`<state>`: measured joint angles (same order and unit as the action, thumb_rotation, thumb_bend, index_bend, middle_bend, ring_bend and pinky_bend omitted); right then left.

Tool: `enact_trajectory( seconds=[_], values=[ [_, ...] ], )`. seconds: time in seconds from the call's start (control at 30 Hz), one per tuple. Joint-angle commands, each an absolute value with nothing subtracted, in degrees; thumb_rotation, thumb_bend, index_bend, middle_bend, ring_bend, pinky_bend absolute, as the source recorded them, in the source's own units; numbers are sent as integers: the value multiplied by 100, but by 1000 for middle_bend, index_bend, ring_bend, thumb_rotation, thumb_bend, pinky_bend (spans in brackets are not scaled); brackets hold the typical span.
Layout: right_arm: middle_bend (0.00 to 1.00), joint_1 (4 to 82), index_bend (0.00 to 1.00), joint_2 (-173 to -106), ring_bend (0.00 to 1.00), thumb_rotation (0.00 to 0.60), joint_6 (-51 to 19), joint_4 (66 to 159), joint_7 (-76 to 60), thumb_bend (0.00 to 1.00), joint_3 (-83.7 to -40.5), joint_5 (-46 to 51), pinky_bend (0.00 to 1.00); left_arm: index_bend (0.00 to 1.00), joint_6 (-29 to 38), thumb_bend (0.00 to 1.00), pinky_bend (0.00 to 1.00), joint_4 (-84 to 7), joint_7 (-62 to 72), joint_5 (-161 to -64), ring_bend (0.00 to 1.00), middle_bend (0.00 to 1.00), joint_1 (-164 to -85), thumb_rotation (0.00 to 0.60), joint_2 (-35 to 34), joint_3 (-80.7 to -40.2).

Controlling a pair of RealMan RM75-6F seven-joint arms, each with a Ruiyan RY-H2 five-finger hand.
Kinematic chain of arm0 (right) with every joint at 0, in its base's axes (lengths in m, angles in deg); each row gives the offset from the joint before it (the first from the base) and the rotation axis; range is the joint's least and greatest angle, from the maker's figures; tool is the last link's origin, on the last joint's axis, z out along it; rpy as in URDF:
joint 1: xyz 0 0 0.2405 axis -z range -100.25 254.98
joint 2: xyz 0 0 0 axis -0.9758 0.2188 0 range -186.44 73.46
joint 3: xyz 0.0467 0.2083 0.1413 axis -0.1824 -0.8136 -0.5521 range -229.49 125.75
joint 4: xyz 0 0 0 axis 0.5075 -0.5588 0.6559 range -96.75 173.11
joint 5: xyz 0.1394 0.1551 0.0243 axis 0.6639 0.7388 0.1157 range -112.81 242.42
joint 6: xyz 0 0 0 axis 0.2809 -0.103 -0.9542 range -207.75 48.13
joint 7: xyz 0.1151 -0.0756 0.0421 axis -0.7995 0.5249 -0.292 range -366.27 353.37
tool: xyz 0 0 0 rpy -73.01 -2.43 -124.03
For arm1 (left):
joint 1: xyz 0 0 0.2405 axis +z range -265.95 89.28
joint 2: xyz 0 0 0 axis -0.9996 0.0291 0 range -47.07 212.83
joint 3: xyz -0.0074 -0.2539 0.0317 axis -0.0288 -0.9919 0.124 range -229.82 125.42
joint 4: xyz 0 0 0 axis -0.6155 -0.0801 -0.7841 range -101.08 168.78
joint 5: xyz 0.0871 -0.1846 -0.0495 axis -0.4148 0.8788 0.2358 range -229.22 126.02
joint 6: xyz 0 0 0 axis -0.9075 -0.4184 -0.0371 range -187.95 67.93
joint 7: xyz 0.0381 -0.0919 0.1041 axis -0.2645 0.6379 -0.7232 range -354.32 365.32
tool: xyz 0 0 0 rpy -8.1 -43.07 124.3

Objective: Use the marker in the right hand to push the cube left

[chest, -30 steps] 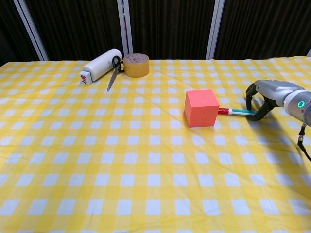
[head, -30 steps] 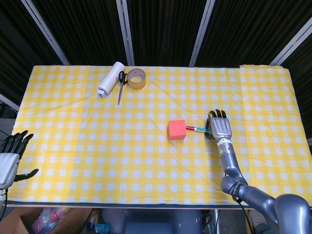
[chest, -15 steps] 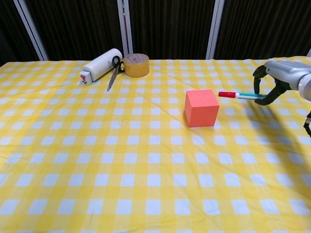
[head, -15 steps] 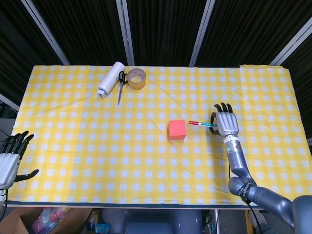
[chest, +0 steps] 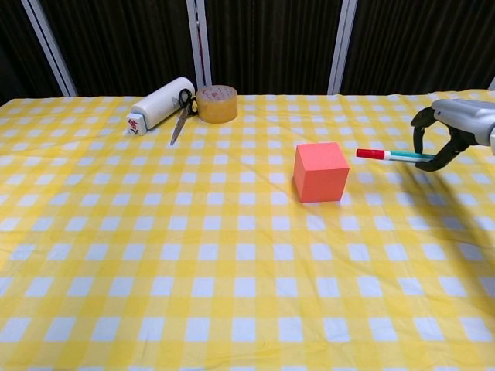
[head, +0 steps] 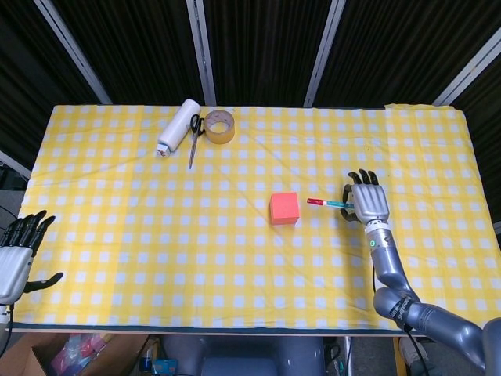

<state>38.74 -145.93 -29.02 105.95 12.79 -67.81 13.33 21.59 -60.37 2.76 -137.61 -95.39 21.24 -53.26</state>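
An orange-red cube point(head: 284, 208) point(chest: 320, 171) sits on the yellow checked cloth, right of the table's middle. My right hand point(head: 368, 202) point(chest: 455, 127) holds a teal marker point(head: 329, 203) point(chest: 396, 155) with a red cap, raised above the cloth and pointing left. A clear gap separates its red tip from the cube's right side. My left hand point(head: 17, 258) hangs off the table's front left corner, fingers spread and empty; the chest view does not show it.
At the back left lie a white bottle point(head: 178, 126) point(chest: 160, 103), scissors point(head: 193, 137) point(chest: 180, 113) and a roll of brown tape point(head: 219, 127) point(chest: 216, 103). The table's right edge point(head: 479, 180) is well away from my right hand.
The right hand lifted the marker off the cloth and drew it right, away from the cube it had touched. The cube stayed put.
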Motion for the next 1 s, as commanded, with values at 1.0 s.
enact_trajectory(
  seconds=[1.0],
  values=[
    [179, 3349, 632, -15151, 28, 600, -3434, 10222, 858, 480, -6702, 1039, 0, 0, 2004, 0, 0, -6095, 372, -13685, 0, 0, -9592, 600, 2171, -5313]
  ],
)
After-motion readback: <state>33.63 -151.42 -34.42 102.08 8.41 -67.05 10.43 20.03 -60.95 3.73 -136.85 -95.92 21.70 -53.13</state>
